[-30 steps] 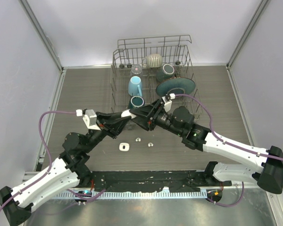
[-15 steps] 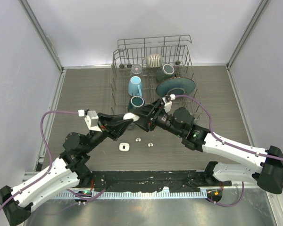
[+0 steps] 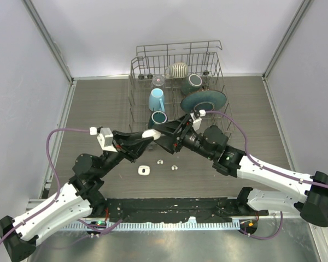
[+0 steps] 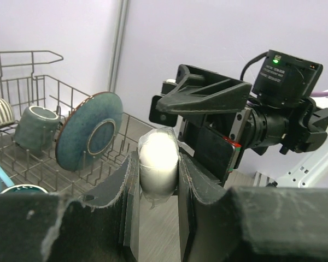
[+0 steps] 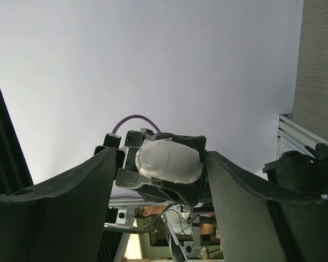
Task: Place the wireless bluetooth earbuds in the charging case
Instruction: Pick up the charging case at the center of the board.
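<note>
The left gripper [image 4: 157, 180] is matte black, and the plastic-wrapped object [image 4: 158, 155] between its fingers is plain white. Beneath it, 2 white earbuds [image 3: 160, 161] lie on the dark wood-grain table [image 3: 98, 109]. Beyond it are a teal plate [image 4: 90, 136] and a cream bowl [image 3: 179, 69] with dark stripes.

Scanning for print, and nothing readable comes up: no word, brand or number on the dish rack [image 3: 175, 54] or the black camera module [image 4: 287, 71] (any marking is too small to tell)
</note>
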Available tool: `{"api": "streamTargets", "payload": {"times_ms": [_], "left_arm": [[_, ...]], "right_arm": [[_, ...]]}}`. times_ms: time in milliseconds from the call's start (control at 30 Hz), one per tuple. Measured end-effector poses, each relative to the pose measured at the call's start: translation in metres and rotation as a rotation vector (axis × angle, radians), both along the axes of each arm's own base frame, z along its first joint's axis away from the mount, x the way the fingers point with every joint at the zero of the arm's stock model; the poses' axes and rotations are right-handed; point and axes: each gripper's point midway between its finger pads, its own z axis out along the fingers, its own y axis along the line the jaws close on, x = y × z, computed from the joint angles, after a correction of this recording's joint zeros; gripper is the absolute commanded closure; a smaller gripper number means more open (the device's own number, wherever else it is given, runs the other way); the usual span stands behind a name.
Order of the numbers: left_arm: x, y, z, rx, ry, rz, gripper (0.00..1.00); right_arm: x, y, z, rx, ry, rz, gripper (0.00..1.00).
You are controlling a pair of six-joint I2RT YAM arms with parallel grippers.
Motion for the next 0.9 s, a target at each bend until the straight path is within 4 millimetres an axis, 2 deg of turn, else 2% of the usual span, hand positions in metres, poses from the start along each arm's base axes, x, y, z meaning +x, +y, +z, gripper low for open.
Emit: {"api": "streamTargets", "payload": {"times_ms": [67, 200, 567, 667, 767, 867, 900], "left_arm": [[0.0012, 0.0019, 0.0011, -0.006, 0.001, 0.012, 1.0], [0.0025, 0.004, 0.0021, -0.013, 0.002, 0.024, 1.0], [0.0033, 0.0029, 0.0004, -0.008, 0.007, 0.023, 1.0], [0.0031, 0.0014, -0.0011, -0.003, 0.008, 0.017, 0.99], [0.0026, 0.0001, -0.002, 0.0, 0.009, 0.01, 1.0], [0.0023, 0.0002, -0.0013, -0.003, 0.009, 0.009, 1.0], [0.0022, 0.0002, -0.001, -0.005, 0.01, 0.008, 1.0]], "right_arm": [[-0.0012, -0.0017, 0.0032, 0.006, -0.007, 0.0, 0.27], [-0.0021, -0.0028, 0.005, 0.01, -0.01, 0.001, 0.35], [-0.004, -0.0018, 0.0029, 0.008, -0.005, 0.013, 0.37], [-0.005, -0.0006, 0.0032, 0.011, -0.006, 0.022, 0.4], [-0.005, 0.0013, 0.001, 0.008, -0.004, 0.028, 0.47], [-0.0048, 0.0026, -0.0009, 0.004, -0.001, 0.031, 0.57], [-0.005, 0.0027, -0.0005, 0.007, 0.0, 0.033, 0.68]]}}
